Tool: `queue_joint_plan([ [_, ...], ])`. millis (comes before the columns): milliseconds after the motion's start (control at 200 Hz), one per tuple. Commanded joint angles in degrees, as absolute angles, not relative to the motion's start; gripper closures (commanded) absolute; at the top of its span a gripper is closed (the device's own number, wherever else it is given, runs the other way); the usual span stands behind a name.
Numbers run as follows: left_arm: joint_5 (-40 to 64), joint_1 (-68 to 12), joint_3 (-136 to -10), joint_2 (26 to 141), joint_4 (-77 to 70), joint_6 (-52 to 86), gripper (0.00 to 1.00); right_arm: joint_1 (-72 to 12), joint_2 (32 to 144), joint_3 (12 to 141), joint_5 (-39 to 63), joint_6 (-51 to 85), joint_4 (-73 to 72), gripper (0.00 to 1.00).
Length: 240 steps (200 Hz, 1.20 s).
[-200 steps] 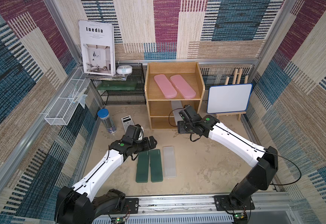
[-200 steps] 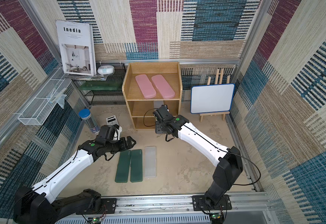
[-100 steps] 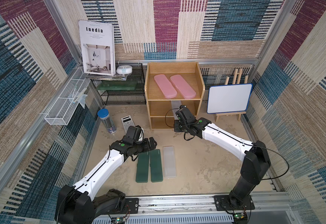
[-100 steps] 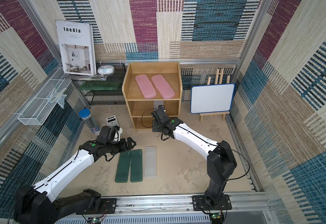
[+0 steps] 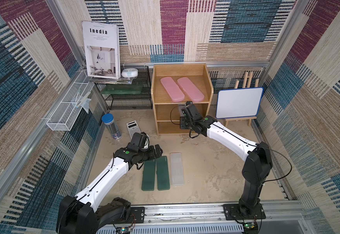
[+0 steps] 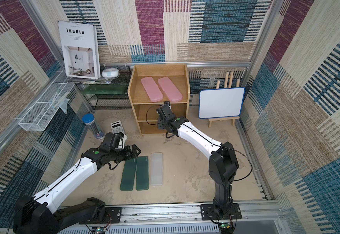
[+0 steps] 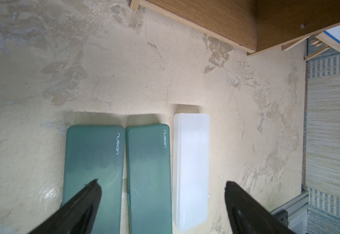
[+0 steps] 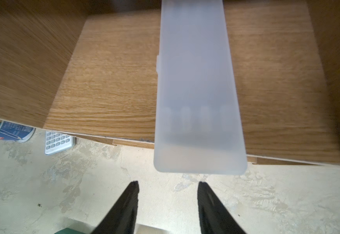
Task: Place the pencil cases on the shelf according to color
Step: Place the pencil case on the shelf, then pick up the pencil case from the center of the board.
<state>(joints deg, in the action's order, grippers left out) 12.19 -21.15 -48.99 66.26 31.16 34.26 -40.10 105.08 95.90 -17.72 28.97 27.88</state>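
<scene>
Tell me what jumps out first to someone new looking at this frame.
Two pink pencil cases lie side by side on the top tier of the wooden shelf. On the floor in front, two dark green cases and a frosted case sit in a tidy row, with the left pincer open above them. The right pincer is open just short of another frosted case that pokes out past the front edge of a lower tier.

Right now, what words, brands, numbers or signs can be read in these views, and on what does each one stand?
"Inedia": cover of the book propped on the black wire rack.
"nusign": lid of the left green pencil case, by its corner.
"nusign": lid of the right green pencil case, same corner.
Too small or blurred: the book's small print, the calculator keys, the pencil tube label, the mark on the frosted case.
</scene>
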Motion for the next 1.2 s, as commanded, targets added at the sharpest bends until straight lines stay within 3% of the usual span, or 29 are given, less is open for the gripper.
queue_joint_plan([
  [0,12.3,-21.1,-48.8,65.7,31.6,33.7,0.01,-40.1,101.8,93.3,-14.4,28.3,25.9,0.44],
  [155,12.7,-21.2,-48.5,65.2,31.8,33.8,0.0,-41.5,95.1,84.5,-12.9,31.4,24.3,0.37],
  [356,13.4,-21.2,-47.1,63.7,31.3,35.1,0.01,-48.1,88.5,73.9,-13.9,37.8,23.4,0.1],
  [541,12.5,-21.3,-45.9,62.4,31.3,36.1,0.01,-55.4,88.3,65.8,-14.7,45.7,22.9,0.02],
  [842,7.1,-21.2,-44.3,56.5,31.2,39.2,0.0,-62.9,97.7,62.9,-11.9,50.0,19.3,0.01],
  [1197,6.7,-21.3,-44.4,56.5,32.4,38.8,0.01,-63.8,102.2,63.0,-14.7,51.8,25.3,0.01],
])
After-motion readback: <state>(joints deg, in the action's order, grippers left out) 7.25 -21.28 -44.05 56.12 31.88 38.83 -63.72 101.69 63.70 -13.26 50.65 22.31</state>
